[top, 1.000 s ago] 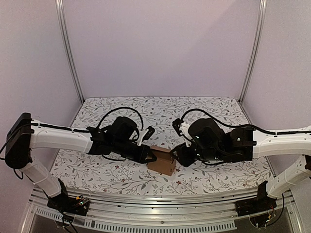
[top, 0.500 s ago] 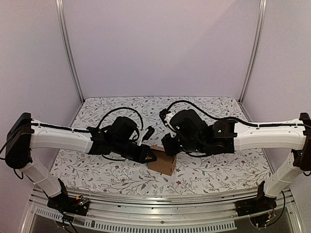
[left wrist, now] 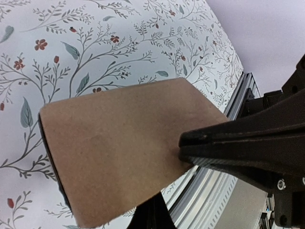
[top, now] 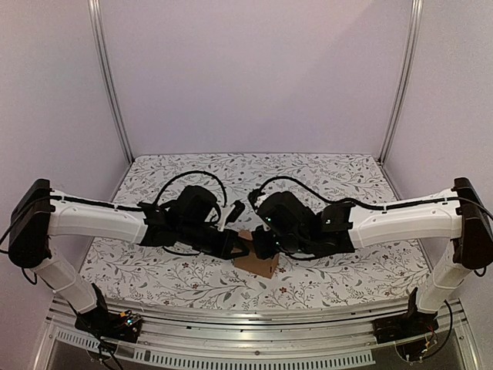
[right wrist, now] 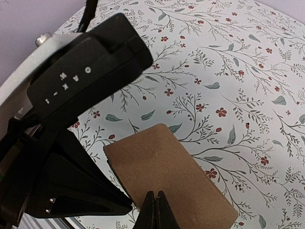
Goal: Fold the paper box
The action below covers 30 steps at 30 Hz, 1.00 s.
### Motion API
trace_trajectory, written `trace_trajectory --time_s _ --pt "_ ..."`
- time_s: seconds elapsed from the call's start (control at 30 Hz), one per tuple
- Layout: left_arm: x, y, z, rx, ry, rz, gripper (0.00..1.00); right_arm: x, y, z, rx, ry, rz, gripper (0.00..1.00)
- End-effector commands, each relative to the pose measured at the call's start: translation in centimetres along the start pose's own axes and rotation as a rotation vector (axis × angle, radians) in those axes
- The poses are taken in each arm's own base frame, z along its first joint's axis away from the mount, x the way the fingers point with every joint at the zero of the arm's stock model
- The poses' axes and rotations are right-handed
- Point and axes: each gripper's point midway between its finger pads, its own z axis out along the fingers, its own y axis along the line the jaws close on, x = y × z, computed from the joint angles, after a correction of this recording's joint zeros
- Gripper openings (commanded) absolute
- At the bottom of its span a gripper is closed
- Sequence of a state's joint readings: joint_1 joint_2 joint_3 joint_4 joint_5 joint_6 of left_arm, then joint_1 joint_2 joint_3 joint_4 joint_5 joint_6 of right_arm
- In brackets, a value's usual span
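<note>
**Top view.** Your two arms reach inward from 9 and 3 o'clock and meet over the paper box [top: 263,267]. The box is a small brown cardboard cube standing on the flowered table [top: 231,173]. It stands at about 6 o'clock from the table's middle, near the metal rail [top: 254,314] along the near edge. Your left fingers [top: 237,248] sit at the box's 10 o'clock corner. Your right fingers [top: 259,247] sit at its 12 o'clock side, above the top face. The two pairs of fingers are just beside each other.

**Left wrist view.** The paper box [left wrist: 119,148] fills the middle of the frame as one plain brown panel with a rounded corner. The flowered cloth shows around it from 9 to 1 o'clock. Your left fingers [left wrist: 238,143] enter from 6 o'clock, pressed together with no gap, and their tip meets the panel's lower edge. You cannot tell from here whether any cardboard is nipped between them.

**Right wrist view.** Your right fingers [right wrist: 150,217] rise from 6 o'clock, closed flat against each other and holding nothing. Their tip lies over the brown top face of the box [right wrist: 167,167]; whether it touches cannot be told. The left arm's black wrist fills the 9 o'clock side, and its tip is just beside the box's 8 o'clock edge.
</note>
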<state>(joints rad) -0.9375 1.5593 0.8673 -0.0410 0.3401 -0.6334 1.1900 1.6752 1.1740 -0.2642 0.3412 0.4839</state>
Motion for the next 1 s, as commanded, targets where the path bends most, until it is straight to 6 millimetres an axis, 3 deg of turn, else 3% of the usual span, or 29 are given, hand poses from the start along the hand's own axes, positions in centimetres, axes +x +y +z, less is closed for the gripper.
trace_trajectory --time_s 0.0,0.23,0.47,0.6,0.73,0.83,0.97 --pt "0.4 1.4 0.5 -0.021 0.012 -0.02 0.0 3.7 -1.2 1.7 0.03 0.083 0.019 0.0" --pt "0.5 1.0 0.5 -0.004 0.017 -0.033 0.0 6.9 -1.9 2.8 0.048 0.161 0.028 0.0" --pt "0.2 -0.5 -2.1 0.013 0.023 -0.013 0.0 9.4 -2.9 3.4 0.075 0.216 0.035 0.0" --pt "-2.3 -1.8 -4.5 0.014 -0.035 0.022 0.0 9.9 -3.2 3.2 0.081 0.225 0.036 0.0" --pt "-5.6 -1.1 -6.3 -0.03 -0.09 0.033 0.0 9.6 -3.2 2.9 0.075 0.216 0.032 0.0" --pt "-7.4 -0.6 -6.6 -0.039 -0.106 0.053 0.0 9.4 -3.0 2.7 0.067 0.212 0.035 0.0" --pt "-7.7 0.3 -5.2 0.004 -0.074 0.039 0.0 9.2 -3.0 2.6 0.065 0.207 0.037 0.0"
